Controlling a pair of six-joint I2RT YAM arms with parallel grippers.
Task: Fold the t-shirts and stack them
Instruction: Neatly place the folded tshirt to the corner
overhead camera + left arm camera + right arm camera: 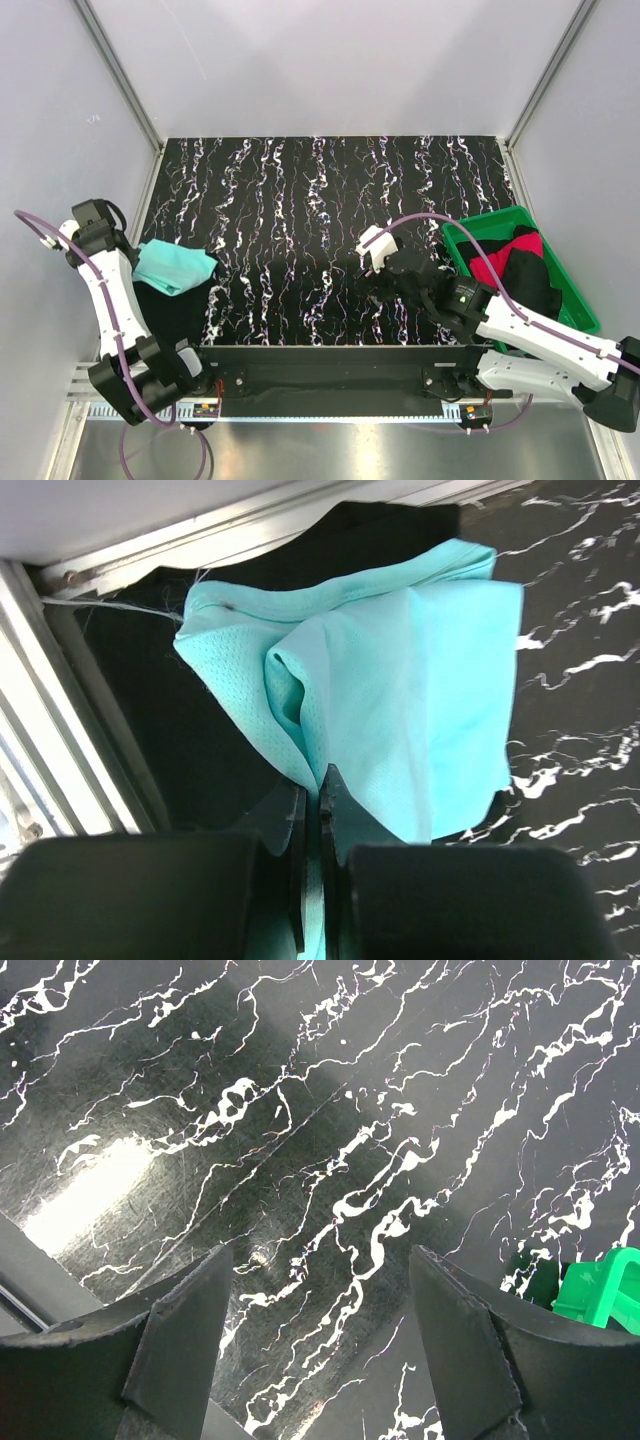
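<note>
Pinching the mint shirt (400,700), the left gripper (314,788) is clamped tight on its edge; the right gripper (315,1320) gapes wide, empty, over the mat (300,1110).

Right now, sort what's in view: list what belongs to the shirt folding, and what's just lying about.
Job: mint shirt, pinched in the left claw; black shirt beneath it; red shirt and second black shirt, in the green tray.
Lying about: green tray; marbled mat.
</note>
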